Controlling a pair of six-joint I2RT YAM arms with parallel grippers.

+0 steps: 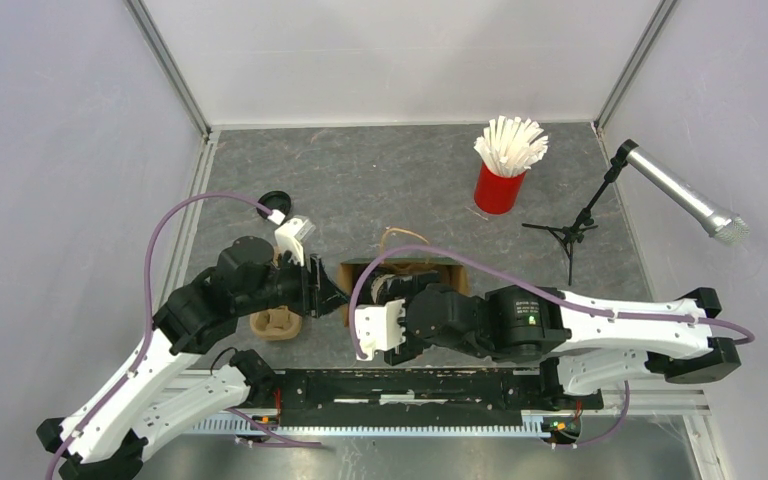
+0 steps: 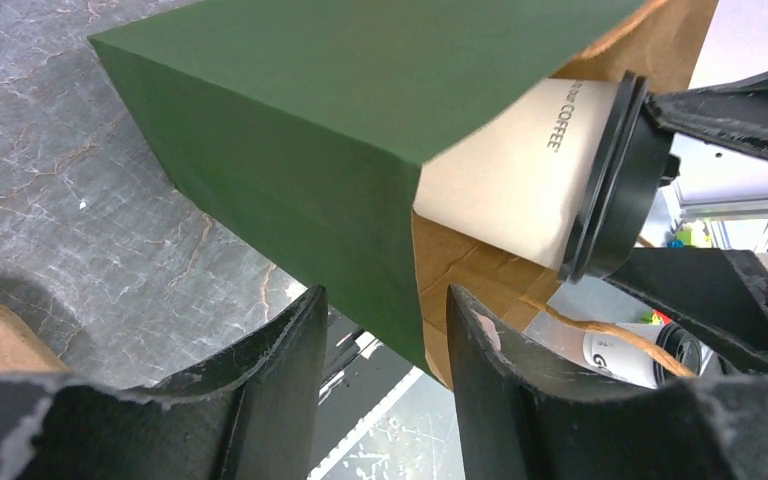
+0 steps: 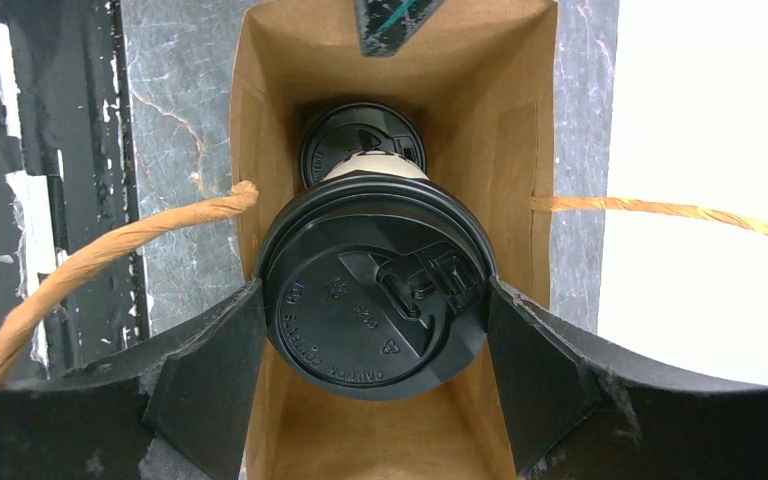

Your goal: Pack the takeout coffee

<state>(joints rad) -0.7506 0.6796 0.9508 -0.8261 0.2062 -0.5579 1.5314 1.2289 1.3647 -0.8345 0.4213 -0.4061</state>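
Note:
A green paper bag [image 2: 290,120] with a brown inside [image 1: 454,271] stands open at the table's middle. My right gripper [image 3: 375,310] is shut on a white takeaway cup [image 2: 515,175] by its black lid [image 3: 375,295] and holds it in the bag's mouth. A second black-lidded cup [image 3: 360,145] stands deeper in the bag. My left gripper [image 2: 385,305] straddles the bag's left wall near its rim. Its fingers [image 2: 260,380] stand apart with a gap beside the wall. In the top view it [image 1: 328,292] sits at the bag's left edge.
A brown pulp cup carrier [image 1: 278,322] lies left of the bag under my left arm. A loose black lid [image 1: 274,199] lies at the back left. A red cup of white straws [image 1: 500,185] and a microphone stand [image 1: 570,232] are at the back right. The bag's twine handles [image 3: 90,265] hang outward.

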